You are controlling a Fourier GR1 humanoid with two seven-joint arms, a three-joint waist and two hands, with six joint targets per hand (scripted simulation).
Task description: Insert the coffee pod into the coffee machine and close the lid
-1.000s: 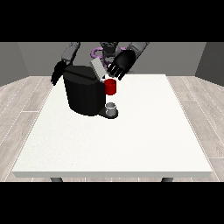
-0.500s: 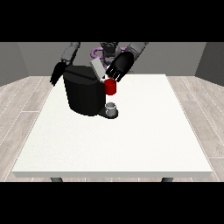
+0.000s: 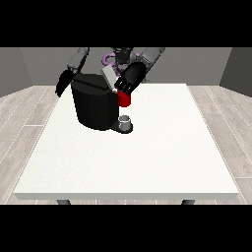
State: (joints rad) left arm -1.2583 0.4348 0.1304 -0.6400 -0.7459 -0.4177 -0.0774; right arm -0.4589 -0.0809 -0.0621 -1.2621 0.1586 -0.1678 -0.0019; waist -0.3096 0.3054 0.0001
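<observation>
Hand at the view's right point(image 3: 130, 78) lowered onto lid point(image 3: 109, 77), fingers curled

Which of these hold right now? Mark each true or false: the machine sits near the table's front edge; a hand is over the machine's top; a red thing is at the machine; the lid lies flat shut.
1. The coffee machine sits near the table's front edge. False: it stands at the far side, near the robot.
2. The hand at the view's right is over the machine's top. True.
3. A red thing at the machine shows. True.
4. The lid lies flat shut. False: it is tilted up.
</observation>
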